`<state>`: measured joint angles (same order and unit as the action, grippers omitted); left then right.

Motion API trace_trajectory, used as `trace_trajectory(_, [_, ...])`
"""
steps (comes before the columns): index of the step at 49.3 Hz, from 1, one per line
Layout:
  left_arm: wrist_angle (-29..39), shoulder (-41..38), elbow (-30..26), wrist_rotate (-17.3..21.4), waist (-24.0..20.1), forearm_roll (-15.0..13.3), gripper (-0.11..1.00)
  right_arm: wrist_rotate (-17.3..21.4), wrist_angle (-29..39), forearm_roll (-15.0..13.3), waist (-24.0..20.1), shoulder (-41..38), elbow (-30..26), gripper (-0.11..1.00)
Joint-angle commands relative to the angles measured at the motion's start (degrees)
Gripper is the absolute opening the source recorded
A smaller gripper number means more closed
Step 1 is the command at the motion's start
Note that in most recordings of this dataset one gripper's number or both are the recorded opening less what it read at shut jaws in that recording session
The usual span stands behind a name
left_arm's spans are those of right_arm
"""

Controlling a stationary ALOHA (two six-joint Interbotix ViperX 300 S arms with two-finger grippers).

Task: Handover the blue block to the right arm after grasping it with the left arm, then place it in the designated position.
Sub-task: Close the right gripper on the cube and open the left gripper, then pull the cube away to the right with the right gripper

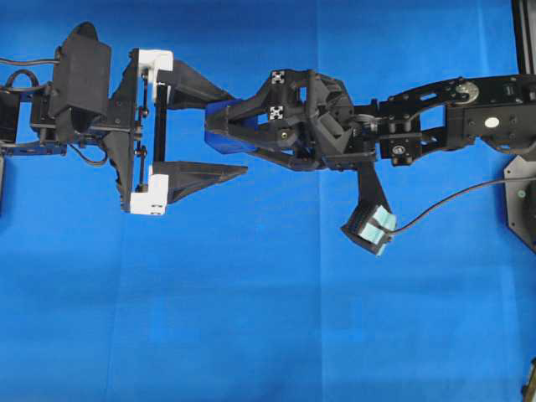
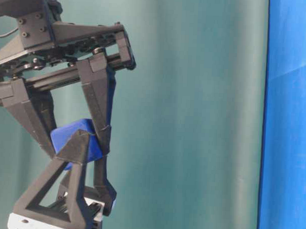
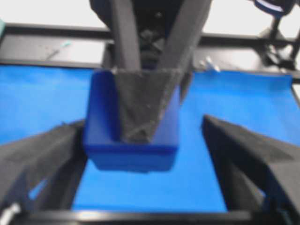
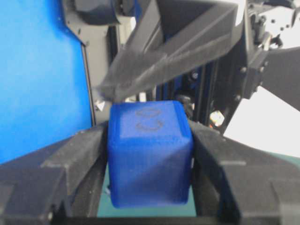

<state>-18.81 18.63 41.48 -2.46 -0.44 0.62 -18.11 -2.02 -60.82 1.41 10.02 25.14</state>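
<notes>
Mid-air handover above the blue cloth (image 1: 251, 335) of the tabletop, well clear of its edges. We see the blue block (image 4: 149, 154) clamped between the jaws of the right gripper (image 1: 219, 127). The left gripper (image 1: 234, 130), with white brackets, stands spread wide, its fingers flanking the block. We judge two risks: a left finger snagging the block on retreat, and a shallow right-hand grip letting the cube slip before placement.

No legible text or labels.
</notes>
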Motion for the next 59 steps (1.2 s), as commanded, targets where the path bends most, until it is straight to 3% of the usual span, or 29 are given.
trace_trajectory(1, [-0.53, 0.79, -0.7, 0.09, 0.09, 0.09, 0.93, 0.18, -0.09, 0.09, 0.0, 1.58, -1.05, 0.42])
trace_trajectory(23, [-0.97, 1.14, -0.35, 0.0, -0.26, 0.0, 0.93, 0.18, -0.09, 0.18, 0.0, 2.37, -0.18, 0.42])
trace_trajectory(59, [-0.97, 4.22, 2.29, 0.09, -0.26, 0.0, 0.93, 0.26, 1.93, 0.18, -0.62, 18.02, 13.1, 0.42])
